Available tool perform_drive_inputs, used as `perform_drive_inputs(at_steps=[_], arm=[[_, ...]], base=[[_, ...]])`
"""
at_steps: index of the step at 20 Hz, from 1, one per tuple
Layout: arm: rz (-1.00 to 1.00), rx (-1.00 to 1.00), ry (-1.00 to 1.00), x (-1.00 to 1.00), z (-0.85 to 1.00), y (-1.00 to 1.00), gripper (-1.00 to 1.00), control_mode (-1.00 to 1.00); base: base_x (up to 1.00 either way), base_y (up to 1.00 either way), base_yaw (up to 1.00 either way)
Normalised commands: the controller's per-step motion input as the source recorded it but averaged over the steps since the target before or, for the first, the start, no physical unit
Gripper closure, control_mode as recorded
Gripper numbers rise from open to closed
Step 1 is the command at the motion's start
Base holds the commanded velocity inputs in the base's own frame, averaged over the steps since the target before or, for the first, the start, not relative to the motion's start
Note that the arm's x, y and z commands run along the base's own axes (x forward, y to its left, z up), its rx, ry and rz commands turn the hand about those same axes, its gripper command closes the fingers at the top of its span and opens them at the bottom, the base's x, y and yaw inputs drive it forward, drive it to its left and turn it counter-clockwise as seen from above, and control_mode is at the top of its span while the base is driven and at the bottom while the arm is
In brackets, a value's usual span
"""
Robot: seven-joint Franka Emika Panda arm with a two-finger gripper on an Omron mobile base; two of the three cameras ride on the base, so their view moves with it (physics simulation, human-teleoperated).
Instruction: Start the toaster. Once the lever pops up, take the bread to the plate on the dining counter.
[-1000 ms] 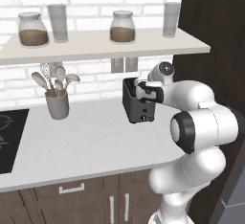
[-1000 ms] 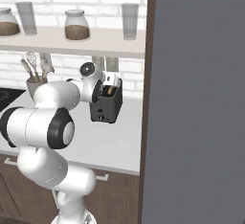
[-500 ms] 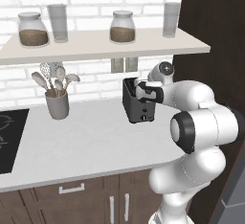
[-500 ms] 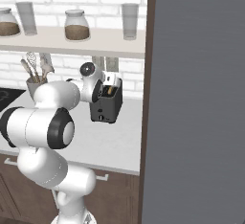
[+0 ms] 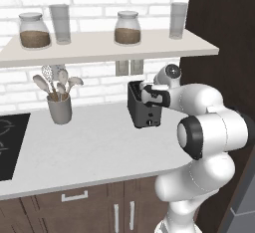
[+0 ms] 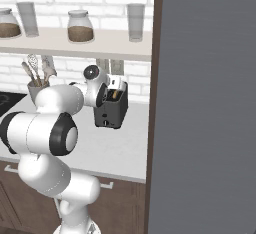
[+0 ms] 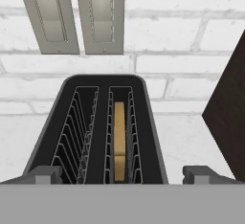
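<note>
- Two jars (image 5: 127,28) and two grey tumblers (image 5: 61,23) stand on the shelf (image 5: 99,48).
- A utensil crock (image 5: 59,108) sits near the cooktop (image 5: 10,145).
- Two wall plates (image 7: 76,15) are mounted on white brick.

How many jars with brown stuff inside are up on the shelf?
2. One jar sits at the shelf's left end beside a glass, the other jar near the middle, above the toaster. The dark cabinet on the right could hide more.
</note>
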Motion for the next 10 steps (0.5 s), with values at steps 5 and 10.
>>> perform_drive_inputs(at_steps=[5,10], arm=[[0.00,0.00,0.00,0.00,0.00,0.00,-1.00,-1.00],[0.00,0.00,0.00,0.00,0.00,0.00,-1.00,-1.00]], base=[[0.00,0.00,0.00],[0.00,0.00,0.00]])
